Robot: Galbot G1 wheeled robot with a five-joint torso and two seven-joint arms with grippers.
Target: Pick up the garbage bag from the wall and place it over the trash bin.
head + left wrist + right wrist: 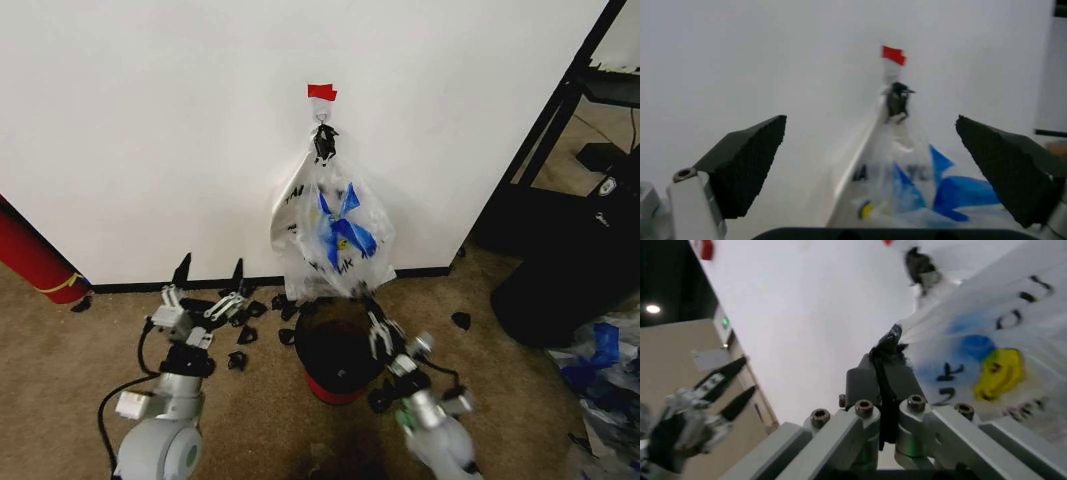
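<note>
White wall (150, 130) with black baseboard (130, 286), red tape (322, 92) up top. The garbage bag (335, 235) is see-through with blue streaks, a yellow smiley, black print. Trash bin (338, 352): black over a red base. Tan carpet (60, 380) below.

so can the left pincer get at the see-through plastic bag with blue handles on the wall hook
Probably yes: the left pincer is open and faces the see-through plastic bag, with bare white wall between them.

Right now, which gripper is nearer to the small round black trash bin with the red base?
Right. The right gripper hangs at the rim of the small round black trash bin, on its right side. The left gripper is farther away to the bin's left, near the baseboard.
</note>
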